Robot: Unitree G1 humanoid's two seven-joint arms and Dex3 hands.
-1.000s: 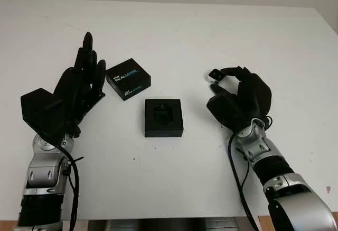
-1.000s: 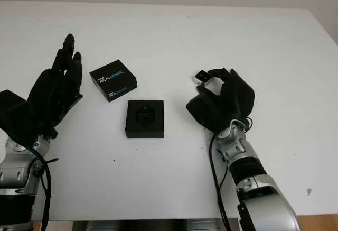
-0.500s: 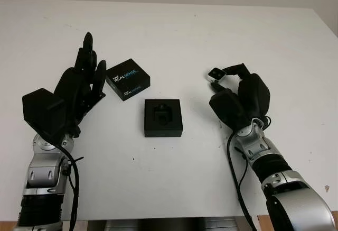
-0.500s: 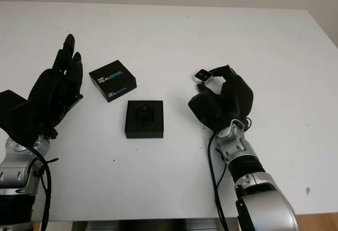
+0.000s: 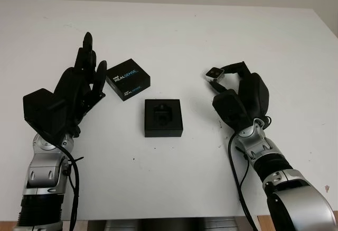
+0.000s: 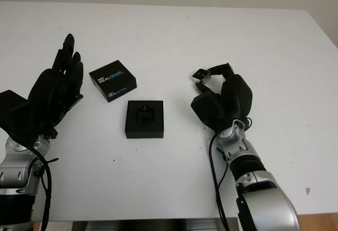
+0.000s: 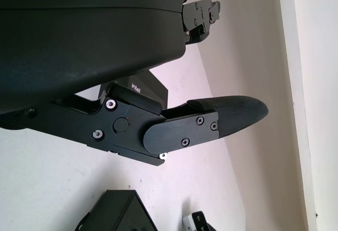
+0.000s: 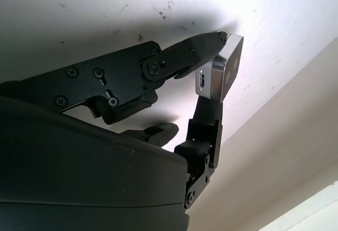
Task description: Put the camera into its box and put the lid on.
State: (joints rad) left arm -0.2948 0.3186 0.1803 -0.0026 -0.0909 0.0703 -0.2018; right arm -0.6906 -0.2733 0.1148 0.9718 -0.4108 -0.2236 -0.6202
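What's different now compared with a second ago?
The right hand still holds the camera in its fingertips and has barely moved since a second ago. The left hand, open beside the lid, the lid and the box have not moved.

From my station the head views are bright and evenly lit; the white table (image 5: 174,35) reads clean without blown-out glare, and shadows under the box (image 5: 163,118) and the lid (image 5: 128,79) are thin and soft, so I take the light as diffuse and overhead. The far table edge bows slightly, a mild lens curve. In the left wrist view the left hand (image 7: 206,122) is dark and crisp against a pinkish-white surface. In the right wrist view the camera (image 8: 222,75) catches a bright sheen on its silver face, with soft grey shadow behind the right hand (image 8: 174,62).
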